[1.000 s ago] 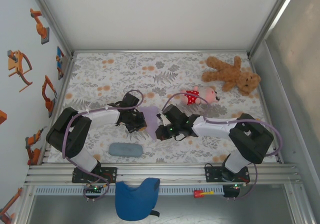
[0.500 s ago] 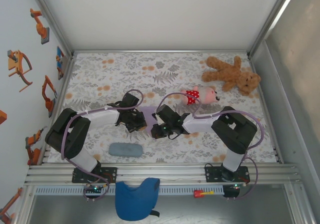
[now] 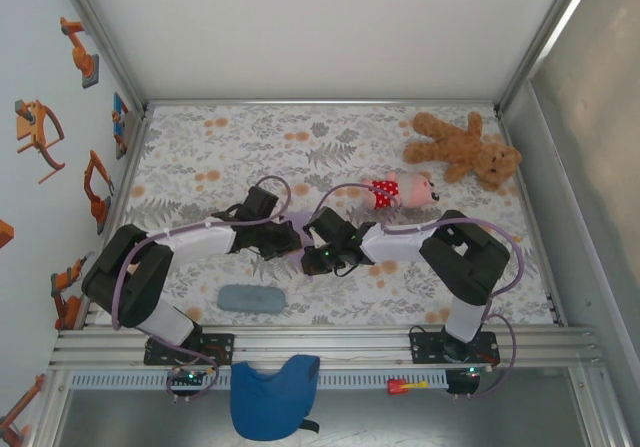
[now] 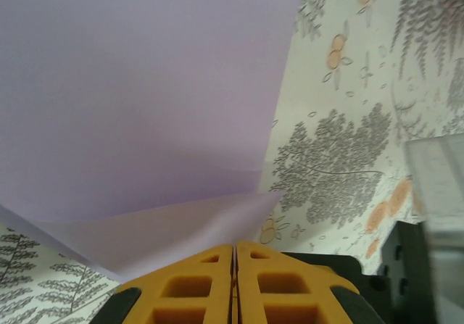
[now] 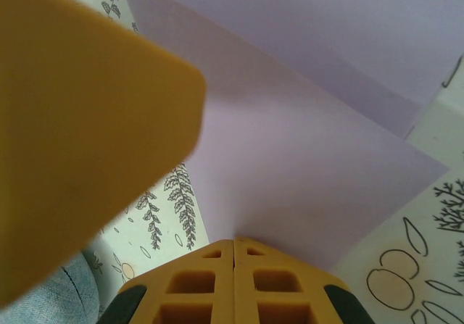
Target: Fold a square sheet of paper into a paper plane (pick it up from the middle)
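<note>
Locate the square sheet of paper [image 4: 145, 85] in the upper left of the left wrist frame. It lies creased on the desk [image 3: 200, 157]. The left end effector [image 4: 233, 248] and right end effector [image 5: 233, 243] are both closed, with their fingertips at the sheet's edge. You cannot confirm a pinch.

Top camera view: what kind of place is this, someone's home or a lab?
Likely a robot lab test cell: an aluminium frame and white panels box in a floral-covered table, with a teddy bear as a prop.
</note>
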Action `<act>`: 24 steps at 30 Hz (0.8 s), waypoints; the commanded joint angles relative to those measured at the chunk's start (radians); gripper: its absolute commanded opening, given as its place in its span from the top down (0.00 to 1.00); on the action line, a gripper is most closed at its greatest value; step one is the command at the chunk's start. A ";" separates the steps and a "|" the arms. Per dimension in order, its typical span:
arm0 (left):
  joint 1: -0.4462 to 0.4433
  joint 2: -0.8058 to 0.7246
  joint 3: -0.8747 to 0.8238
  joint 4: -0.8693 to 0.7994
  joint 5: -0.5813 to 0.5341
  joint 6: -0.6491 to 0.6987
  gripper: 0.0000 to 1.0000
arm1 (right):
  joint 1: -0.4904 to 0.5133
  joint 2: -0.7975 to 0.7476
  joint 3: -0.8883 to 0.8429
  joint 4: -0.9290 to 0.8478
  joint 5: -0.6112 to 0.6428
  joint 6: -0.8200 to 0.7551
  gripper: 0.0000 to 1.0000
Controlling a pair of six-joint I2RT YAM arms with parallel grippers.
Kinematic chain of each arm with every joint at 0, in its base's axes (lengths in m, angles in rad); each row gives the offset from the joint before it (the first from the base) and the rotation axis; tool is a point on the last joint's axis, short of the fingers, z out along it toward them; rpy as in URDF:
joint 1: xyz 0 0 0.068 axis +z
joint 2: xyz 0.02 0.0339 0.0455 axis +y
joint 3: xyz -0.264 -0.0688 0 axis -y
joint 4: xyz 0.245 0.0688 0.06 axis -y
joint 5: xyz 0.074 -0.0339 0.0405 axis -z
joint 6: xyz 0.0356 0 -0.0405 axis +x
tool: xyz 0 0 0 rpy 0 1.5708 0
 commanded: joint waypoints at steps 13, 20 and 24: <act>-0.013 0.050 -0.086 0.094 -0.122 -0.008 0.91 | 0.011 0.086 -0.017 -0.124 0.059 0.075 1.00; 0.002 0.044 -0.102 0.071 -0.187 0.031 0.91 | 0.018 0.092 -0.017 -0.160 0.085 0.088 1.00; 0.033 0.035 -0.126 0.100 -0.197 0.044 0.91 | 0.019 0.102 -0.020 -0.185 0.096 0.100 1.00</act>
